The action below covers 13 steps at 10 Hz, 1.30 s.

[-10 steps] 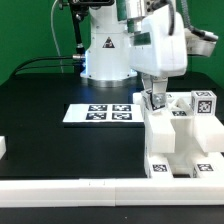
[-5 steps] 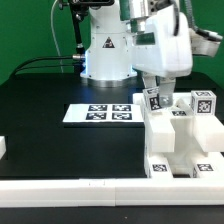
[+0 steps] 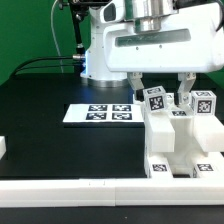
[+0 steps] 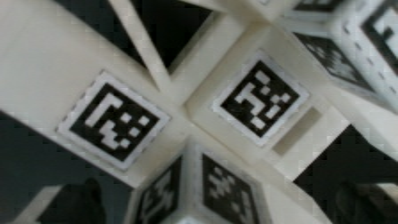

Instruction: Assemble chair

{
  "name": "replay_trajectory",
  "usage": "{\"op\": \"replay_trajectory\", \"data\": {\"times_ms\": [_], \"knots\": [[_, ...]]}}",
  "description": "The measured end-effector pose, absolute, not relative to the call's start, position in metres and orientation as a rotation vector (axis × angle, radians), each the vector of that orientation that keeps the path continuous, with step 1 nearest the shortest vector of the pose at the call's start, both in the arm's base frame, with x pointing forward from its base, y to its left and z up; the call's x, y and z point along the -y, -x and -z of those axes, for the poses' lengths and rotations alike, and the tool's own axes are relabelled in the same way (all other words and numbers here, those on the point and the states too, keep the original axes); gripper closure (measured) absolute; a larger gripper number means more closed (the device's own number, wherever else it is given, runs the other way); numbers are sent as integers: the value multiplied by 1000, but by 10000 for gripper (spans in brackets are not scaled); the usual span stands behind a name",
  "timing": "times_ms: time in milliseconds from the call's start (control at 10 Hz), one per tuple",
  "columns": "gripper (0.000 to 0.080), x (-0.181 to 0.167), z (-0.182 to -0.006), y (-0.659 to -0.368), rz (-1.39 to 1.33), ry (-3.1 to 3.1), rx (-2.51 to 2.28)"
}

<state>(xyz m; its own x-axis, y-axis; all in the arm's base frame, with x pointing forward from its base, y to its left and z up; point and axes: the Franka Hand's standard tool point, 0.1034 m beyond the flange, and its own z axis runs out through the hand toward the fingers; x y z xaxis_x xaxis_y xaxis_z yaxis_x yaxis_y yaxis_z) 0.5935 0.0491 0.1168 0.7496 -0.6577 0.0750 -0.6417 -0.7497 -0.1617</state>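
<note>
Spread wide apart, the fingers [image 3: 137, 82] of the gripper [image 3: 160, 88] hang either side of a small tagged cube [image 3: 156, 100], one finger toward the exterior view's left of it and the other near its right side; whether either pad is touching the cube cannot be made out, but the jaws are plainly parted and not clamped on anything.

Nearest the camera in the exterior view, a long plain white border rail [image 3: 90, 190] runs across the front edge of the black table [image 3: 50, 100]. A small white block [image 3: 3, 147] sits at the exterior view's far left, partly cut off. Just behind the rail, on the exterior view's right, stands the chair [image 3: 180, 140], a cluster of white blocky pieces with black-and-white tags on their lower front faces and on the cubes at its top (the tagged cube under the gripper is one of these, and another tagged cube [image 3: 203, 103] sits just beside it toward the right).

In the wrist view the chair's tagged faces [image 4: 267, 97] fill the picture, very close and blurred.

Farther back, the marker board [image 3: 100, 114] lies flat on the table to the left of the chair. Behind it rises the arm's white base [image 3: 105, 55].
</note>
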Motion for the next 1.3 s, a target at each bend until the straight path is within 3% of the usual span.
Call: {"op": "replay_trajectory", "data": {"times_ms": [300,500,600,700,1300], "knots": [[151,-51,-117,-596,252,3024,-485],[412,-50,-117,-596,249,3005,-564],[412,-50,-117,-596,248,3003,-572],[525,-49,-117,-596,244,2980,-661],[523,-45,-115,-594,207,2563,-1577]]}}
